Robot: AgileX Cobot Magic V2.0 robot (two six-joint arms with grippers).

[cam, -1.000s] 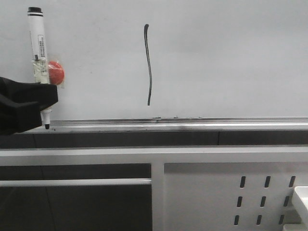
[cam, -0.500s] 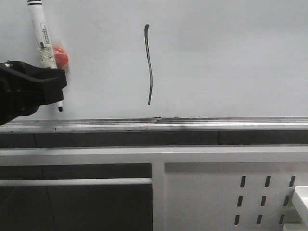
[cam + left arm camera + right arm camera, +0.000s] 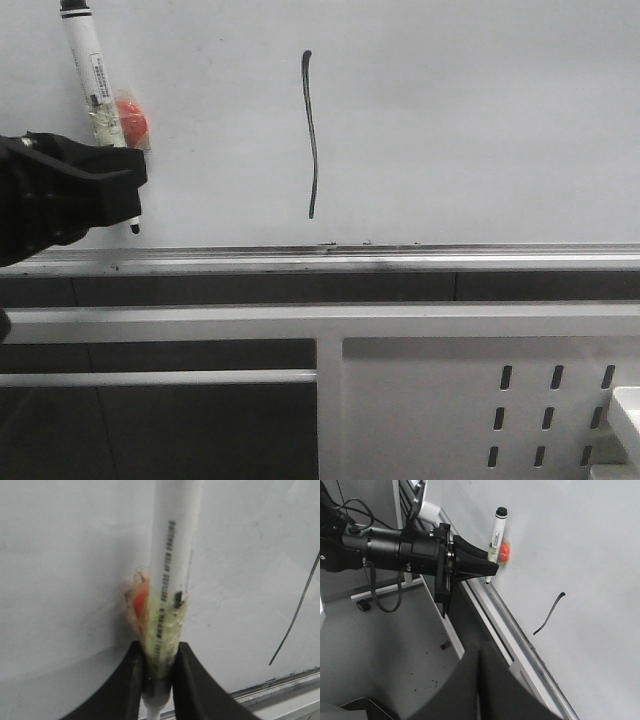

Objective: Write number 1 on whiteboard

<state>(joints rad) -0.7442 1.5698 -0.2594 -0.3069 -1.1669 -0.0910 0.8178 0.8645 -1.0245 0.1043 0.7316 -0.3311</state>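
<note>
The number 1 (image 3: 312, 135) is a thin dark wavy vertical stroke on the whiteboard (image 3: 480, 120). It also shows in the left wrist view (image 3: 296, 611) and the right wrist view (image 3: 549, 614). My left gripper (image 3: 125, 185) is shut on a white marker pen (image 3: 95, 85) with a red piece taped to it, held upright at the board's left, tip down just above the tray rail (image 3: 350, 258). The pen (image 3: 170, 585) sits between the black fingers (image 3: 131, 680) of the left gripper (image 3: 157, 677). My right gripper (image 3: 479, 655) is shut and empty, back from the board.
A white perforated metal panel (image 3: 480, 410) stands below the rail at the right. A white frame bar (image 3: 320, 320) runs under the rail. A white tray corner (image 3: 628, 415) shows at the far right. The left arm (image 3: 395, 547) and its cables lie along the board's left side.
My left gripper has moved up and to the right with the marker; the tip rose off the rail. The stroke is unchanged.
</note>
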